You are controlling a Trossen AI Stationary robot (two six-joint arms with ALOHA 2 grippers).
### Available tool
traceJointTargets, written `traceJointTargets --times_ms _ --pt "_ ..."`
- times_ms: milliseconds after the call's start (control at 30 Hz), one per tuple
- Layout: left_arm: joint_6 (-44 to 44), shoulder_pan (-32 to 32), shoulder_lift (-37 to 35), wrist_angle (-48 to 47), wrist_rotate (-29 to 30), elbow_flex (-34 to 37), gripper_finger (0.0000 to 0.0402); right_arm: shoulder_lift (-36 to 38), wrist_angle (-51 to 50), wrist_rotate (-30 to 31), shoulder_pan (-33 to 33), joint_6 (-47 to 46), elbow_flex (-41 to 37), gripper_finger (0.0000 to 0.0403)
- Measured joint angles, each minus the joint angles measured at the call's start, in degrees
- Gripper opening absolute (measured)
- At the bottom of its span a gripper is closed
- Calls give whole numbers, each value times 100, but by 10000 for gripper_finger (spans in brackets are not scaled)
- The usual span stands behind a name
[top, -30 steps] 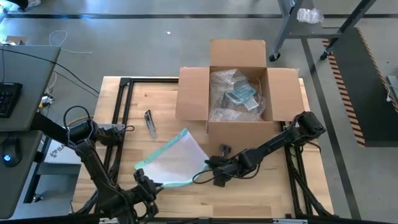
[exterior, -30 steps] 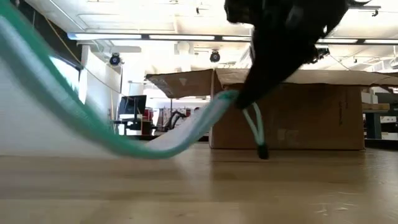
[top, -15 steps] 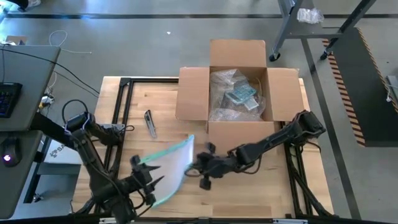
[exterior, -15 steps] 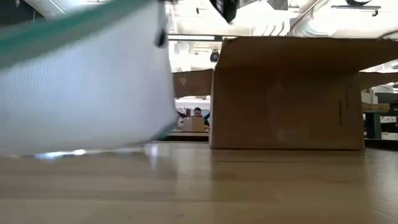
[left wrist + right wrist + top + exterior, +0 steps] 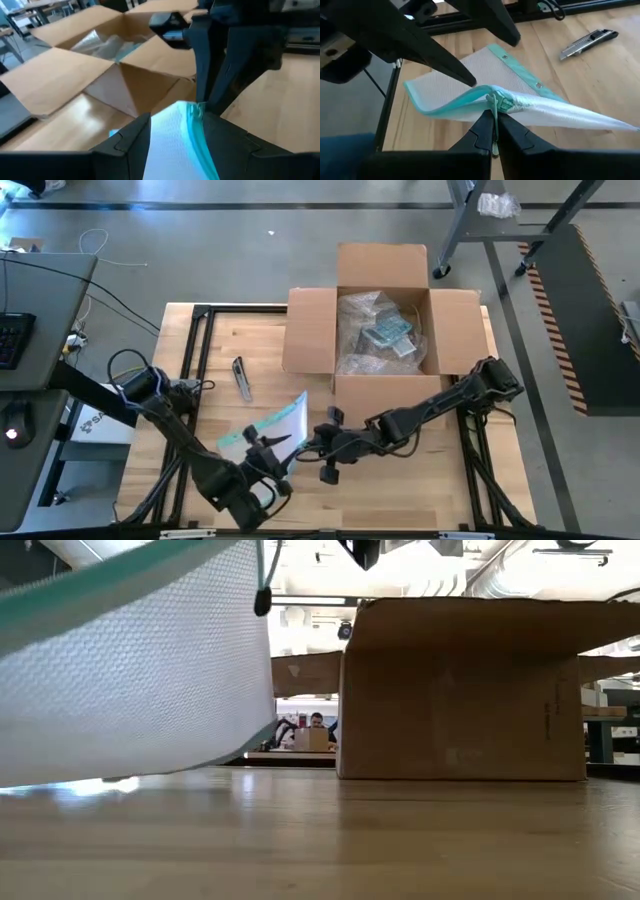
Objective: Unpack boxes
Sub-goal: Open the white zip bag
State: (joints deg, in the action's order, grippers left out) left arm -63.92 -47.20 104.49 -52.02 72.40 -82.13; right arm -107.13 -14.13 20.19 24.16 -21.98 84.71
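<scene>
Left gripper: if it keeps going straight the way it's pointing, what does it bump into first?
Probably the pouch: it lies right between the left gripper's open jaws. Just behind it is the right gripper, shut on the pouch's teal edge; the cardboard box is farther on.

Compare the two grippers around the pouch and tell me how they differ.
The right gripper is shut on the pouch's teal edge, holding it off the table; the left gripper is open, its fingers on either side of the pouch without clamping it. In the high view, the right gripper reaches in from the box side, the left from the table's near edge. Both are dark and two-fingered.
</scene>
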Motion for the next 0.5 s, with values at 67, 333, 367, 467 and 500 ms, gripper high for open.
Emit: traceJointTargets --times_ms 67,333,367,467,500 --pt "1 -4 60 106 -27 0 162 0 -46 30 5 0 0 0" --pt "-547 39 398 228 -382 0 155 0 -87 76 5 0 0 0" --pt "-646 72 451 210 -413 0 153 0 -90 74 10 0 0 0" --pt "-978 167 595 185 -512 0 144 0 -129 74 38 4 0 0" --pt "-1067 194 629 185 -554 0 140 0 -173 76 54 0 0 0"
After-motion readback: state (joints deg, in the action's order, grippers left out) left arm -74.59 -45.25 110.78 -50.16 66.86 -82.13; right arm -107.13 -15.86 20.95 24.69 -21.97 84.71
